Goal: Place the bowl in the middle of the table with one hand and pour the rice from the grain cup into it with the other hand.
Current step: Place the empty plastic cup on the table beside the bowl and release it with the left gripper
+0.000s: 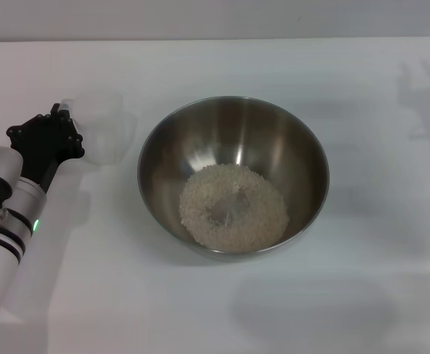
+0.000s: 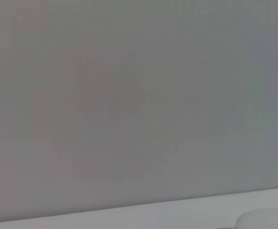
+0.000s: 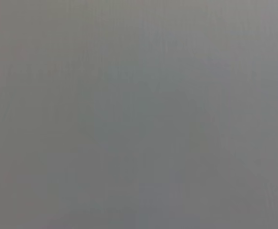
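On my far left I see the left claw [image 1: 61, 124] at the cup [image 1: 100, 125], which stands on the desk [image 1: 347, 295] just beside the bowl; I can't tell whether the claw grips it. The cup looks empty. The bowl [image 1: 233, 122] sits mid-desk, with the rice [image 1: 233, 206] piled in its bottom. The right claw is out of sight.
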You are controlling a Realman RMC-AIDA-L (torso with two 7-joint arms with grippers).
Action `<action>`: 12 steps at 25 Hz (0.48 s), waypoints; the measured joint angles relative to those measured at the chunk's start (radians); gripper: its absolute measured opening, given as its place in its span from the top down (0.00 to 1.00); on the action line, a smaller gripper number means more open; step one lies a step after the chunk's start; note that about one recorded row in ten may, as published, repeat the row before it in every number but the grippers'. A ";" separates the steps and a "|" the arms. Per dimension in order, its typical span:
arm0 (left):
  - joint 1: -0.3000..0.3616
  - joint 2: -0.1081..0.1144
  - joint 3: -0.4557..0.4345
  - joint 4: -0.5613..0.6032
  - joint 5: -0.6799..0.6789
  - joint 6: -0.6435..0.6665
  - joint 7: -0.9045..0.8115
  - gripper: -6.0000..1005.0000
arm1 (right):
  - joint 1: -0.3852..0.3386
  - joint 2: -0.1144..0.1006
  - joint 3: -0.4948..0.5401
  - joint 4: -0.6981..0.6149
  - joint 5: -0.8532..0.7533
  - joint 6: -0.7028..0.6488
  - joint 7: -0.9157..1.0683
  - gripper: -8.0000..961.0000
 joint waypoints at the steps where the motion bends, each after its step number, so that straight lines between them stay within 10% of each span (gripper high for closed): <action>1: 0.001 0.000 0.001 -0.001 0.002 0.001 -0.004 0.87 | 0.000 0.000 0.000 0.000 0.000 0.000 0.000 0.55; 10: 0.004 0.007 0.006 0.027 0.012 0.005 -0.122 0.86 | 0.003 0.000 0.000 0.000 0.000 0.000 0.000 0.54; 12: 0.009 0.007 0.006 0.028 0.021 0.005 -0.129 0.74 | 0.005 -0.001 0.000 0.000 0.000 0.000 0.000 0.54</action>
